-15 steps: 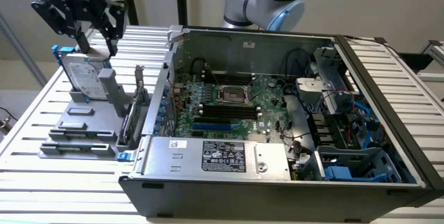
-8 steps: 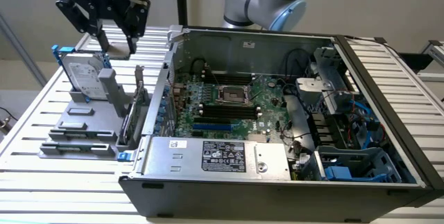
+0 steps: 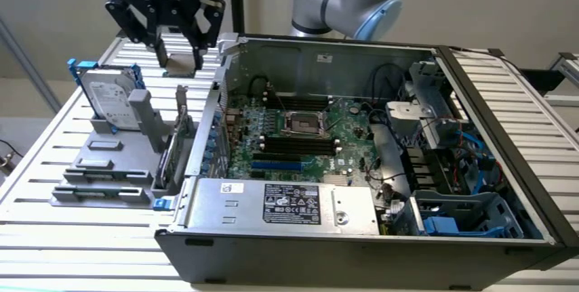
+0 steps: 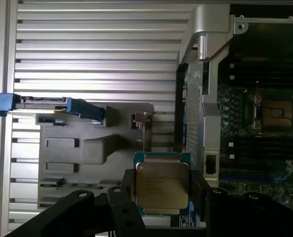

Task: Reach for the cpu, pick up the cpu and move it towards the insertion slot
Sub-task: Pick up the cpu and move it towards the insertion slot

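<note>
My gripper hangs over the far end of the slatted table, at the exterior view's left of the open computer case. It is shut on the cpu, a small flat square chip. In the wrist view the cpu shows its silvery top with a thin green edge, and a black finger presses each side. The insertion slot is a square socket with a shiny frame and dark centre on the motherboard inside the case. The wrist view shows the insertion slot well apart from the chip, beyond the case wall.
A silver hard drive with blue rails stands upright in a grey fixture on the slatted table. The case's metal wall rises between the gripper and the motherboard. Black memory slots, cables and drive cages fill the case.
</note>
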Action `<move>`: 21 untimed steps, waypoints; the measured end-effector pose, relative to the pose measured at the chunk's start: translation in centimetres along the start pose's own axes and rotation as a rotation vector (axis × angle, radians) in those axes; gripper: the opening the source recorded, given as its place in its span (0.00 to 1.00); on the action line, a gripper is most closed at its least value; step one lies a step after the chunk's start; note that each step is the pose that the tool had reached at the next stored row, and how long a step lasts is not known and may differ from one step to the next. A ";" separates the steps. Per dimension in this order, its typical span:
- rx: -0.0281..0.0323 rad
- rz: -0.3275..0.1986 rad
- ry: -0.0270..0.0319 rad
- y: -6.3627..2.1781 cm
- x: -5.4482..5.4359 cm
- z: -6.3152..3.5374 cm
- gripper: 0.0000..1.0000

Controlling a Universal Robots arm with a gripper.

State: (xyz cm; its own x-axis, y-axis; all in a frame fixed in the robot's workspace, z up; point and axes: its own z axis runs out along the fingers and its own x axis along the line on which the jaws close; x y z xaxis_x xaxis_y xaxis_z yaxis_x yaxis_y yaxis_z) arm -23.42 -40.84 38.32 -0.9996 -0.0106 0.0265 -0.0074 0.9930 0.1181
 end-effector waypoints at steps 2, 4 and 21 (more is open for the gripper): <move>-0.0026 0.000 0.0000 -0.01 -0.9 -0.03 0.54; -0.0046 0.000 0.0001 -0.01 -1.8 -0.06 0.54; -0.0093 0.000 0.0001 -0.07 -9.5 -0.27 0.54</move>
State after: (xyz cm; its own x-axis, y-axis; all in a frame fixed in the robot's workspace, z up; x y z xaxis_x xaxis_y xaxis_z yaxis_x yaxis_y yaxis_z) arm -13.87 -40.84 38.33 -0.9996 -0.0109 0.0265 -0.0074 0.9918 0.1273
